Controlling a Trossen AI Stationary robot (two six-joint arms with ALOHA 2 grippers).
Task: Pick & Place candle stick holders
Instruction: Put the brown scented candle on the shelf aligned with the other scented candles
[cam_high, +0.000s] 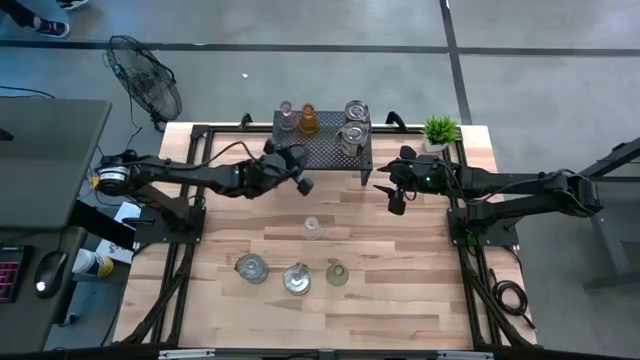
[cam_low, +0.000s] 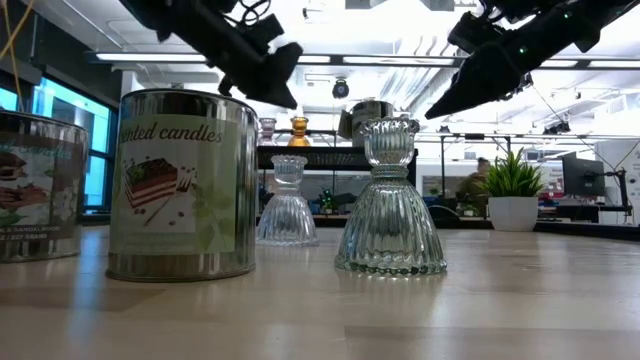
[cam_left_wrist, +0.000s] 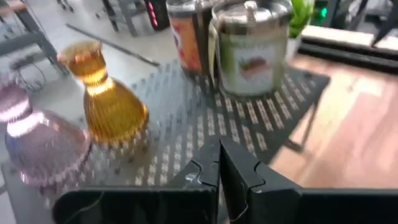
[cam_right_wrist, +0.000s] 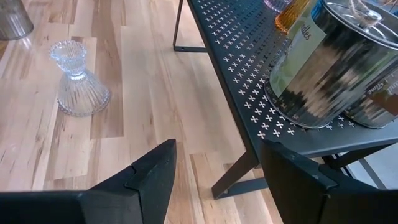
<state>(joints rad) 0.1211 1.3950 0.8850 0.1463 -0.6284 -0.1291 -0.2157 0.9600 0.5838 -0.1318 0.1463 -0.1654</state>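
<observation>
Wooden table (cam_high: 400, 290): candle tins (cam_high: 354, 125) crowd rack (cam_high: 325, 150).

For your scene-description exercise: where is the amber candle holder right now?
In the high view the amber candle holder stands on the dark perforated shelf at the table's far edge, on the shelf's left part, right beside the pinkish holder, with two candle tins further right.

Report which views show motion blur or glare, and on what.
Left wrist view: the amber holder and pinkish holder smear with motion. Right wrist view: the candle tin is streaked, while the clear holder stays crisp. Low view: bright ceiling lights backlight both arms into silhouettes.
</observation>
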